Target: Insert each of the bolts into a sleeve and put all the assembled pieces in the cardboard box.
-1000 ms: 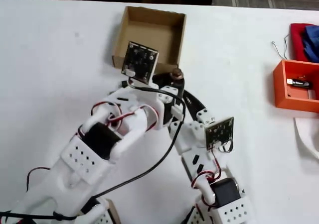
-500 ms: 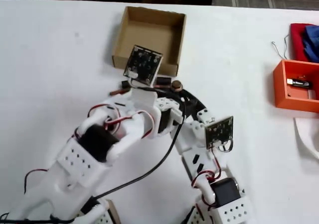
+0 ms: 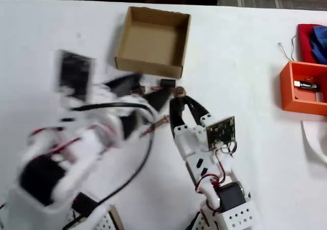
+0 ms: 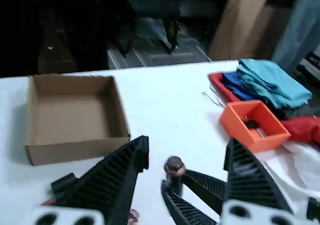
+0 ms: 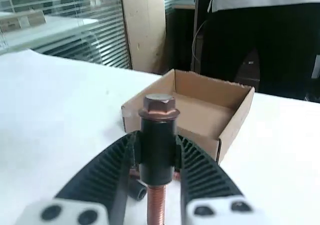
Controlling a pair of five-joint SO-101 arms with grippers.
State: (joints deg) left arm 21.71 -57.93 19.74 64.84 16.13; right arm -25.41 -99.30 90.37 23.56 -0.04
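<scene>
My right gripper [image 5: 157, 141] is shut on a black sleeve [image 5: 157, 152] with a copper bolt [image 5: 159, 106] through it, held upright. In the high view the right gripper [image 3: 180, 101] holds that piece just in front of the cardboard box [image 3: 153, 65], with the bolt head [image 3: 179, 91] on top. The box [image 5: 235, 116] is empty. My left gripper [image 4: 189, 147] is open, and the held bolt [image 4: 173, 166] stands beyond the gap between its fingers. The left gripper [image 3: 144, 91] is a little left of the right one, its arm blurred. A loose sleeve [image 3: 167, 83] lies by the box.
An orange bin [image 3: 299, 101] with a small dark item stands at the right, folded cloths [image 4: 272, 80] beside it. Another loose sleeve [image 5: 136, 189] lies on the table under the left gripper. The white table [image 3: 61, 41] stretches bare to the left of the box.
The left arm has swung left and back from the box edge, and its camera board no longer covers the box's front edge. The right gripper has turned slightly, still holding the bolt and sleeve.
</scene>
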